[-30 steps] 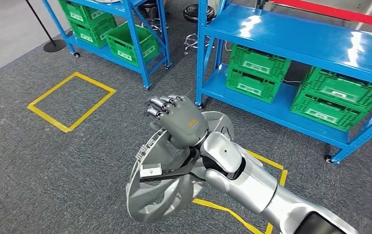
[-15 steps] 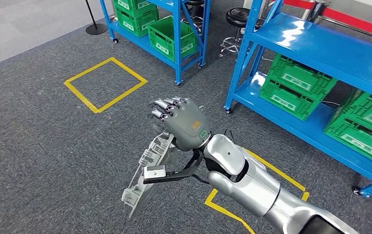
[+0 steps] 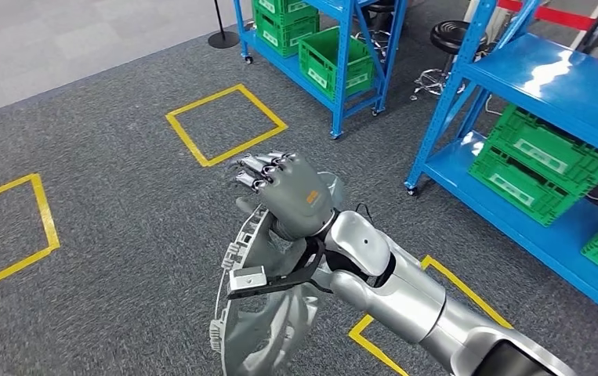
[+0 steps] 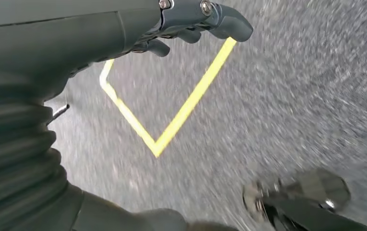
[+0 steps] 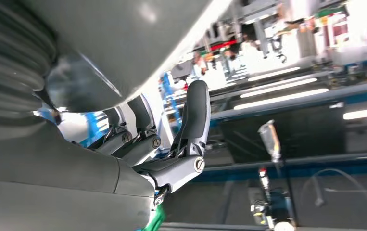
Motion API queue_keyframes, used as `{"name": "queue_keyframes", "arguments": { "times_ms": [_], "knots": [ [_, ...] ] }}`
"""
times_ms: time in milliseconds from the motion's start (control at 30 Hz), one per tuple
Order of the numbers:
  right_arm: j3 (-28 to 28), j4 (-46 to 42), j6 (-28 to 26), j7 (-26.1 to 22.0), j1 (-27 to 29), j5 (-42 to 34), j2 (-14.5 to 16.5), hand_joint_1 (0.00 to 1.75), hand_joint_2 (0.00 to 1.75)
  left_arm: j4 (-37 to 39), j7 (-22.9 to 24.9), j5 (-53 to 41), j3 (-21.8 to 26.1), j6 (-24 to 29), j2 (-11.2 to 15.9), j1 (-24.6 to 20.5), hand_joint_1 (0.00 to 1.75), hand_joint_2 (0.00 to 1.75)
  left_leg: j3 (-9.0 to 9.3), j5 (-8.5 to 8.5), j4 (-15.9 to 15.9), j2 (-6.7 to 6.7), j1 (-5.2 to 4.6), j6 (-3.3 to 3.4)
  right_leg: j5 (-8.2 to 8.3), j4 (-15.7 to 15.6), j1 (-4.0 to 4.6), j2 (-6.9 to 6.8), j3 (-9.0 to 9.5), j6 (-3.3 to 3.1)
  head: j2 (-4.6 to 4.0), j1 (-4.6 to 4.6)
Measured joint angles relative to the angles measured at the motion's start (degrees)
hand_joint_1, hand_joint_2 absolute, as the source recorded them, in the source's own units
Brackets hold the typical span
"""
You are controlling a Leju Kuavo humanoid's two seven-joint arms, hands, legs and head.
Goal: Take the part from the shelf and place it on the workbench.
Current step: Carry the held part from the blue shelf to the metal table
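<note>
While the whole head view slides sideways from a second ago, the part [image 3: 268, 313] stays put against the right hand [image 3: 291, 196]: a big grey cast disc with ribs and cut-outs, hanging on edge below the raised hand, off the shelf and carried in the air over the carpet.
- Right hand: fingers [image 3: 258, 174] curled over the part's upper rim, holding it.
- Change: the blue shelves [image 3: 562, 86] and green crates [image 3: 538, 160] have drifted to the right and farther off; a second yellow floor square [image 3: 225, 124] has come into sight at left. That is the camera turning, not the things moving. The part shows a different face from half a second ago, so it seems to swing a little in the grip.
- Meaning, as I judge it: pick-up done, robot turning away from the shelf toward the workbench; the placing is not yet done.
- Left wrist view: left hand [image 4: 99, 33] hangs over carpet and yellow tape, fingers curled in, holding nothing I can see; the picture is blurred.
- Right wrist view: looks past the hand's fingers at the part's smooth grey surface close up, with room lights beyond.
</note>
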Motion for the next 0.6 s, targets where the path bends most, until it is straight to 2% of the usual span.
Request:
{"name": "queue_keyframes", "arguments": {
  "times_ms": [33, 67, 100, 133, 167, 200, 267, 300, 367, 400, 433, 467, 500, 533, 567, 600],
  "knots": [
    [-0.1, 0.0, -0.2, -0.1, 0.3, 0.1, 0.0, 1.75, 1.75, 0.0, 0.3, -0.5, -0.5, 0.2, 0.5, -0.1, 0.0, 1.75, 0.67, 0.91, -0.9, 0.22, 0.13, -0.14, -0.06, 0.0, 0.0, -0.81, 0.0, 0.05, 0.01, -0.01],
    [-0.3, 0.0, -0.4, -0.2, 0.4, 0.0, 0.0, 1.75, 1.75, -0.1, 0.6, -0.2, -0.7, 0.4, 1.2, -0.2, 0.0, 1.75, 2.43, 2.54, -3.8, 0.69, 0.26, -0.25, -0.15, 0.1, -0.01, -1.55, 0.03, 0.15, 0.01, -0.01],
    [-0.6, 0.0, -0.5, -0.4, 0.4, -0.1, 0.0, 1.75, 1.75, -0.2, 0.8, 1.0, -0.7, 0.6, 1.9, -0.3, 0.0, 1.75, 4.66, 3.94, -7.9, 1.89, 0.31, -0.33, -0.29, 0.2, 0.03, -2.19, 0.07, 0.34, 0.01, -0.01],
    [-0.9, 0.0, -0.6, -0.6, 0.2, -0.4, 0.0, 1.75, 1.75, -0.2, 1.1, 2.3, -0.4, 0.8, 2.6, -0.3, 0.0, 1.75, 6.64, 4.97, -11.4, 3.16, 0.25, -0.18, -0.46, 0.3, 0.2, -2.69, 0.08, 0.59, 0.01, 0.01],
    [-1.3, 0.1, -0.8, -0.7, 0.0, -0.8, 0.0, 1.75, 1.75, -0.2, 1.5, 3.3, 0.0, 0.8, 3.2, -0.3, 0.0, 1.75, 7.84, 5.44, -13.7, 4.06, 0.13, 0.17, -0.6, 0.4, 0.37, -3.09, 0.1, 0.92, 0.0, 0.05],
    [-1.8, 0.1, -1.1, -0.8, -0.2, -1.1, 0.1, 1.75, 1.75, -0.2, 2.1, 3.9, 0.5, 0.7, 3.8, -0.2, 0.0, 1.75, 8.26, 5.42, -14.7, 4.56, -0.03, 0.63, -0.69, 0.5, 0.59, -3.51, 0.13, 1.26, 0.0, 0.1],
    [-2.7, 0.2, -2.0, -0.8, -0.1, -1.3, 0.0, 1.75, 1.75, -0.1, 3.1, 4.3, 1.0, 0.0, 4.5, 0.2, 0.0, 1.75, 8.09, 5.63, -14.6, 3.39, -0.17, 1.66, -0.84, 0.3, 0.65, -4.48, 0.3, 1.97, 0.0, 0.15],
    [-3.2, 0.1, -2.5, -0.8, 0.3, -1.4, 0.0, 1.75, 1.75, -0.1, 3.3, 4.3, 1.2, -0.5, 4.6, 0.6, 0.0, 1.75, 8.08, 5.73, -14.7, 2.73, -0.14, 2.07, -1.18, 0.6, 0.49, -4.21, 0.35, 2.35, 0.0, 0.16],
    [-4.5, -0.7, -3.4, -0.8, 1.5, -1.4, -0.5, 1.75, 1.75, -0.1, 3.1, 4.3, 1.4, -1.4, 4.4, 1.0, 0.0, 1.75, 8.09, 5.97, -14.9, 1.28, -0.01, 2.89, -3.4, 3.9, 0.1, -1.48, -0.93, 2.92, 0.0, 0.25],
    [-5.1, -1.2, -3.6, -0.7, 2.2, -1.5, -0.9, 1.75, 1.75, -0.1, 2.9, 4.4, 1.5, -1.7, 4.1, 1.1, 0.0, 1.75, 8.0, 6.04, -15.0, 0.52, 0.02, 3.16, -5.2, 7.3, -0.01, 0.44, -2.48, 3.04, 0.0, 0.32],
    [-5.6, -1.6, -3.8, -0.6, 2.9, -1.6, -1.2, 1.75, 1.75, -0.1, 2.8, 4.4, 1.6, -1.9, 3.8, 1.1, 0.0, 1.75, 7.89, 6.11, -15.0, -0.3, -0.04, 3.37, -7.01, 11.4, 0.01, 1.7, -4.57, 3.04, 0.0, 0.38],
    [-6.1, -1.9, -3.8, -0.5, 3.4, -1.8, -1.4, 1.75, 1.75, -0.1, 2.7, 4.5, 1.7, -2.0, 3.5, 1.1, 0.0, 1.75, 7.78, 6.17, -14.9, -1.16, -0.12, 3.48, -8.18, 14.9, 0.07, 2.31, -6.49, 2.97, 0.0, 0.43],
    [-6.5, -2.1, -3.8, -0.4, 3.9, -1.9, -1.6, 1.75, 1.75, -0.1, 2.6, 4.6, 1.8, -2.1, 3.2, 1.2, 0.0, 1.75, 7.71, 6.23, -14.9, -2.02, -0.21, 3.53, -8.33, 16.8, 0.14, 2.59, -7.7, 2.84, 0.0, 0.45],
    [-6.8, -2.3, -3.7, -0.4, 4.3, -2.1, -1.8, 1.75, 1.75, 0.0, 2.6, 4.6, 1.9, -2.2, 2.9, 1.3, 0.0, 1.75, 7.66, 6.29, -14.9, -2.87, -0.28, 3.54, -7.34, 16.5, 0.21, 2.76, -7.84, 2.62, 0.0, 0.47],
    [-7.0, -2.4, -3.6, -0.4, 4.5, -2.2, -1.9, 1.75, 1.75, 0.0, 2.5, 4.7, 1.9, -2.3, 2.6, 1.3, 0.0, 1.75, 7.64, 6.36, -14.8, -3.69, -0.31, 3.49, -5.43, 13.9, 0.26, 3.01, -6.77, 2.35, 0.0, 0.48],
    [-7.2, -2.7, -3.5, -0.5, 4.5, -2.3, -2.0, 1.75, 1.75, 0.0, 2.4, 4.7, 2.0, -2.3, 2.4, 1.3, 0.0, 1.75, 7.63, 6.43, -14.7, -4.45, -0.32, 3.41, -3.19, 9.8, 0.29, 3.64, -4.89, 2.05, 0.0, 0.48]
  ]
}}
